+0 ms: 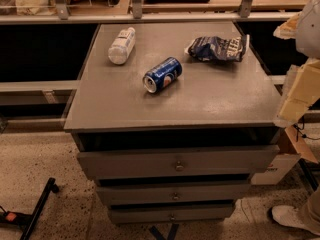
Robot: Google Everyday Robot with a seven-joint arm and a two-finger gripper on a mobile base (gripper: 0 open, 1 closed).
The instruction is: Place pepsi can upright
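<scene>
The pepsi can [162, 75] lies on its side near the middle of the grey cabinet top [215, 104]. It is dark blue with a round logo, and its silver top points to the front left. A pale part of my arm with the gripper [298, 91] hangs at the right edge of the view, beside the cabinet's right side. It is well to the right of the can and not touching it.
A white plastic bottle [122, 45] lies on its side at the back left of the top. A dark-blue foil snack bag [218, 48] lies at the back right. Drawers [176, 164] stand below. A shoe [292, 219] is on the floor at the right, and a black bar [37, 206] at the left.
</scene>
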